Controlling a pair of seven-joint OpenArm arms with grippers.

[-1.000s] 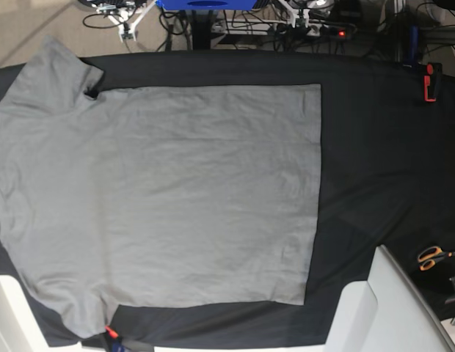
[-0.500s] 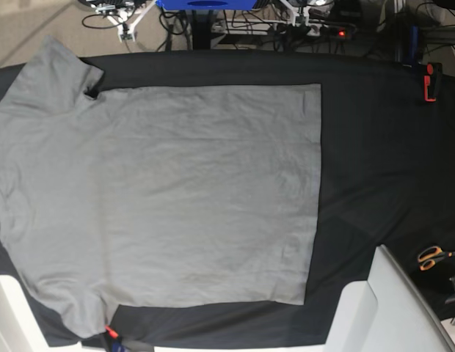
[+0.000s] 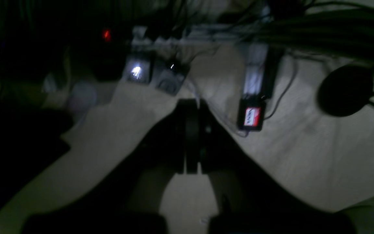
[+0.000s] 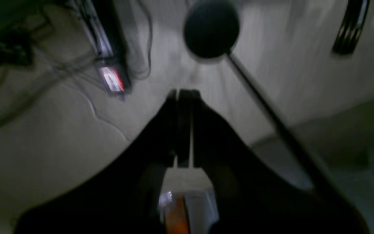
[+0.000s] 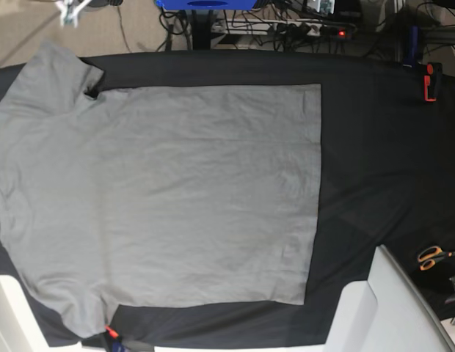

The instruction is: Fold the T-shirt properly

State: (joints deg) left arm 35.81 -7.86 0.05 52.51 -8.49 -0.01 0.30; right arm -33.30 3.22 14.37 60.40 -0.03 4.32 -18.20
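Note:
The grey T-shirt (image 5: 161,198) lies spread flat on the black tablecloth (image 5: 381,161). Its neck end is at the left and its straight hem at the right, with one sleeve at top left and one at bottom left. Nothing holds it. My left gripper (image 3: 192,104) is shut and empty, and its dim, blurred view shows only floor and cables. My right gripper (image 4: 182,94) is shut and empty, also over floor. A blurred white arm part (image 5: 70,11) shows at the base view's top edge.
Orange-handled scissors (image 5: 431,257) lie at the table's right edge, and a red clamp (image 5: 430,82) sits at the far right. White arm housings (image 5: 374,308) stand at the front corners. A power strip (image 5: 315,29) and cables lie on the floor beyond the table.
The white arm part at the top left edge has shifted further left and is now blurred. The one at top right has drawn back out of view. The T-shirt has not moved.

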